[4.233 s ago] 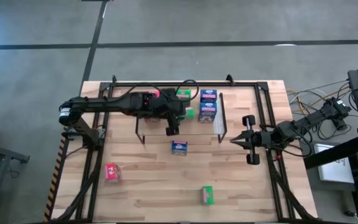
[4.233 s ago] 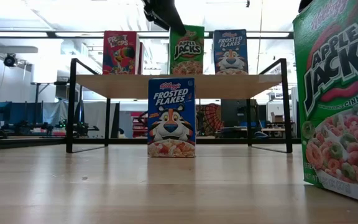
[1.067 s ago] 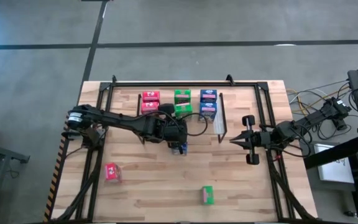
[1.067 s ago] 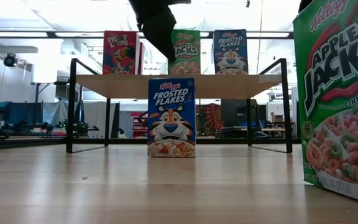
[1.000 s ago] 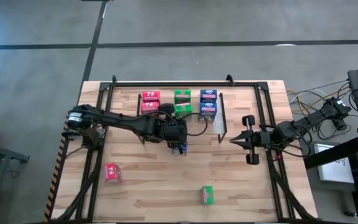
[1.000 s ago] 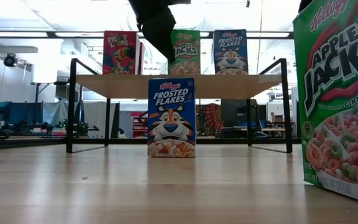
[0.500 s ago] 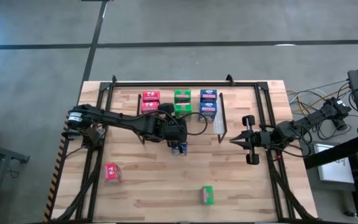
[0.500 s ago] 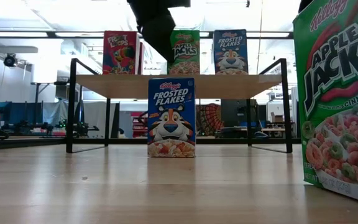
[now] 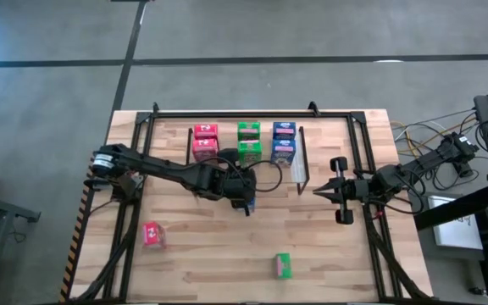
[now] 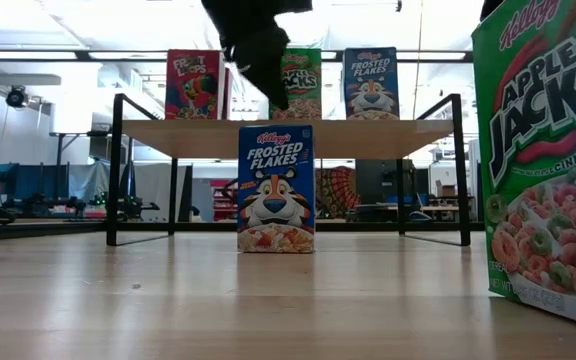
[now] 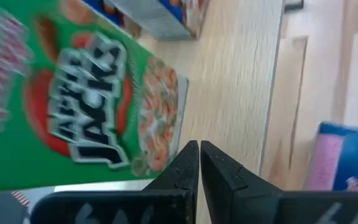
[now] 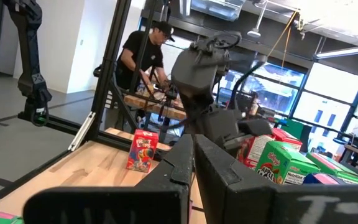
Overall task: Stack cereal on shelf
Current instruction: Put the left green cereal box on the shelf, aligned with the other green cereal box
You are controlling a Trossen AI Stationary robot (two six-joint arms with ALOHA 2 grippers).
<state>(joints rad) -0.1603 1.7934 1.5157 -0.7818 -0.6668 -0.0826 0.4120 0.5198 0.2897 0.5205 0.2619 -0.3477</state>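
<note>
Left gripper seen right above blue Frosted Flakes box, fingers pressed tight together, nothing held. Box stands upright on table, just in front of shelf, under gripper tip. On shelf top: two red Froot Loops boxes, two green Apple Jacks boxes, two blue boxes. Another red box and green box found on table, well apart from gripper. Right gripper parked at right side of table, fingers closed, empty.
</note>
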